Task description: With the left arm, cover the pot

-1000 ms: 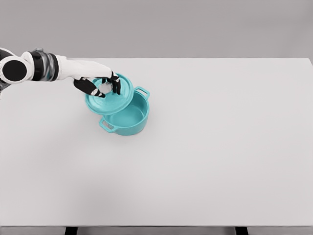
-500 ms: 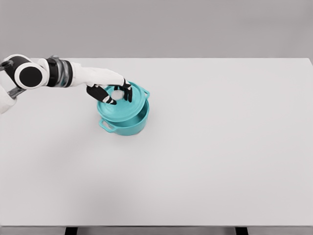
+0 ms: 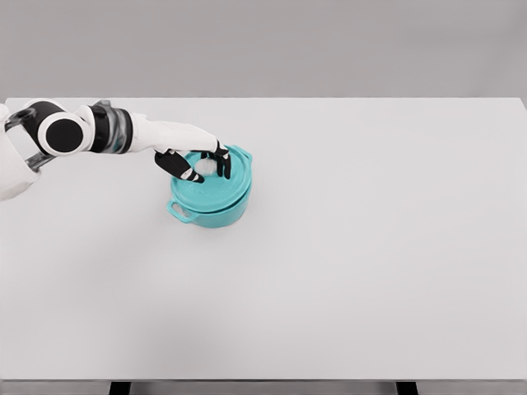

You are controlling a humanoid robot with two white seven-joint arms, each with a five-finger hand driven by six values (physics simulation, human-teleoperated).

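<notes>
left hand fingers curled round the knob of the teal lid sitting on the pot

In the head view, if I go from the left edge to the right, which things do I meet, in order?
The white left arm → the left robot hand, its fingers closed on the knob of the teal lid, which lies on the teal pot → then only bare white table up to the right edge.

A wide white table fills almost the whole view. Behind its far edge stands a plain grey wall. Under its near edge, two dark legs show.
</notes>
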